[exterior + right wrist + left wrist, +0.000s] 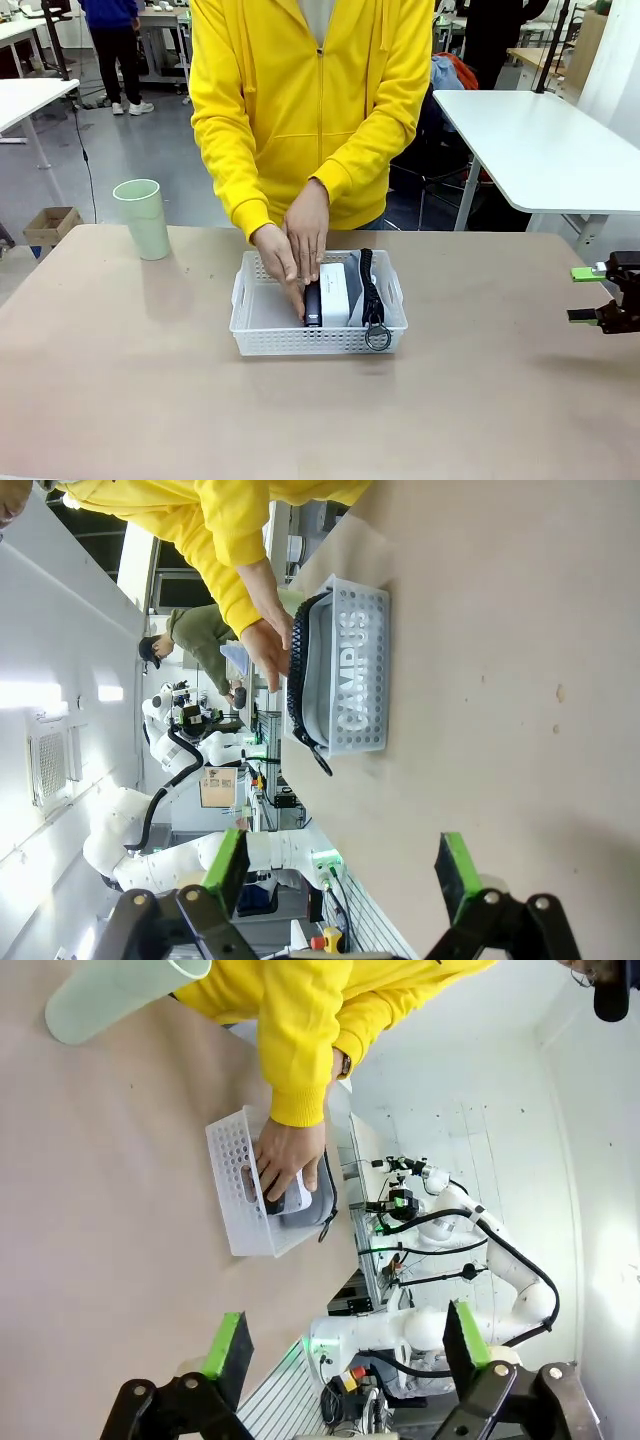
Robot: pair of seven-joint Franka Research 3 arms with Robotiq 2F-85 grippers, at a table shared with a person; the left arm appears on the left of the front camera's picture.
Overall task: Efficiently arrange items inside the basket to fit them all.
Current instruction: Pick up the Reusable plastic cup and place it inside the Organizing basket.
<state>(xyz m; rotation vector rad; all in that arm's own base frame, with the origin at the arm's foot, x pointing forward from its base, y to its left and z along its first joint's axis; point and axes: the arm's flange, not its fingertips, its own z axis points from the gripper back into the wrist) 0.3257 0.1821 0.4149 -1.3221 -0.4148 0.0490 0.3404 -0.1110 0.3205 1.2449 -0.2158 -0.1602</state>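
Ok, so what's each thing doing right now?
Basket: on the table, partly filled.
Cup: upright on the table, outside the basket.
Stapler: in the basket, under the person's hands.
White device: standing on edge in the basket.
Pouch: on edge along the basket's right wall.
Left fingers: open, empty.
Right fingers: open, empty.

Front camera faces across; wrist views (rolled sideways) share basket [228,1165].

Beige tabletop [120,390] with two objects resting directly on its surface. A white, lattice-sided basket [300,342] sits near the middle, its long side facing the robot. A pale green tumbler cup [143,218] stands upright well to the left of the basket, close to the far edge.
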